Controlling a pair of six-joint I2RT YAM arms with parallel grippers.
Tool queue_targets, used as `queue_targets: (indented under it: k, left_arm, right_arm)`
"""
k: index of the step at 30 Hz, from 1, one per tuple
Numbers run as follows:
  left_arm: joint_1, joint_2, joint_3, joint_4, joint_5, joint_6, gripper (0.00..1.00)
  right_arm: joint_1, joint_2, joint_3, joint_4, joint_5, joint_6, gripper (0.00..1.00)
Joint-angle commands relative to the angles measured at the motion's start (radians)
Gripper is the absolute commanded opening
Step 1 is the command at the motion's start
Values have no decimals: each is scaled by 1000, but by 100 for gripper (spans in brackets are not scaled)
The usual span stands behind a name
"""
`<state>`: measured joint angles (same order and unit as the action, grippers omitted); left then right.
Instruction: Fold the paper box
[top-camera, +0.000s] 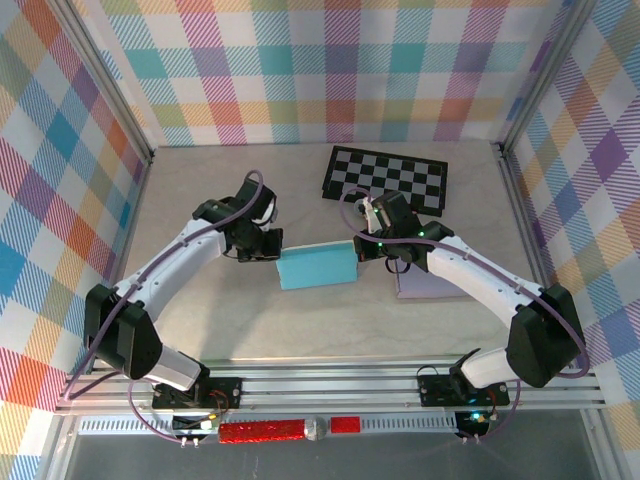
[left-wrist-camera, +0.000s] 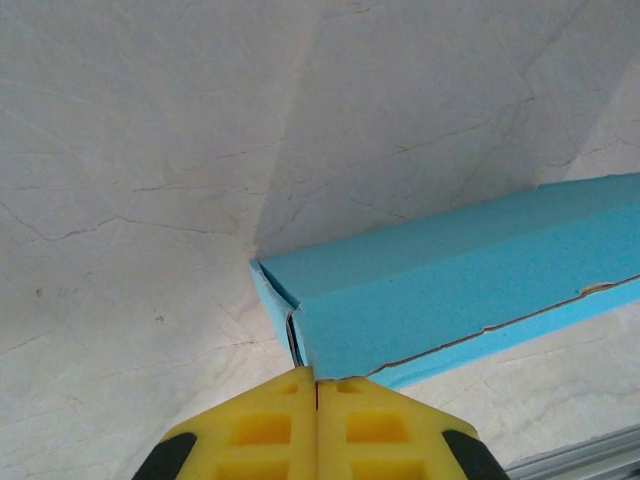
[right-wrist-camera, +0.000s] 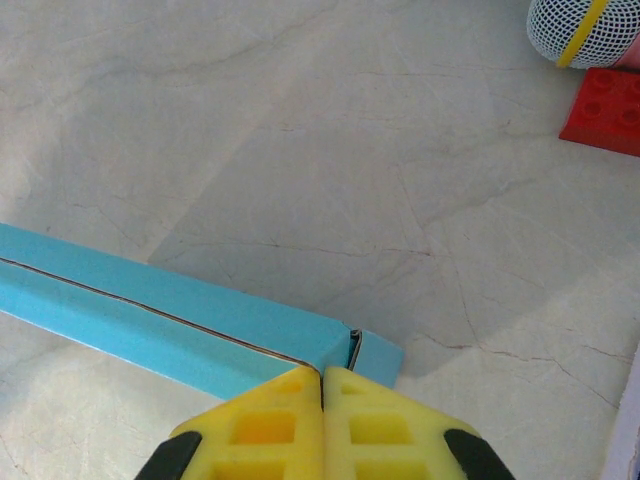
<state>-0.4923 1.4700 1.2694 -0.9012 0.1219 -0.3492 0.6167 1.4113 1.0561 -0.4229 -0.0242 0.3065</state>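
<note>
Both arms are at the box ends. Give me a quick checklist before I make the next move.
1. Left fingers shut at the paper box's end: ok.
2. Right fingers shut at its other end: ok.
3. Either pair actually pinching a flap: cannot tell.
4. End flaps flush: not ok, a dark gap shows at each end.
5. Red block and mesh ball apart from the box: ok.

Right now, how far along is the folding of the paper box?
Done: the paper box already forms a long sleeve with its seam nearly closed. In hand: the left tool and right tool, both shut, sit at its two ends. Left: the end flaps appear slightly open, so the ends probably need closing.
</note>
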Motion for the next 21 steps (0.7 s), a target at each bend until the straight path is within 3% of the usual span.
queue_targets:
  k: [1, 11, 21]
  left_arm:
    - [-9, -22, -35, -1, 21, 20, 4]
    - [-27, -55, -99, 38, 0, 40, 4]
    - [-78, -109, -193, 116, -94, 39, 4]
  right_arm:
    - [13, -2, -38, -9, -14, -1, 0]
    - [17, -1, -68, 15, -2, -24, 0]
    - [23, -18, -107, 37, 24, -79, 0]
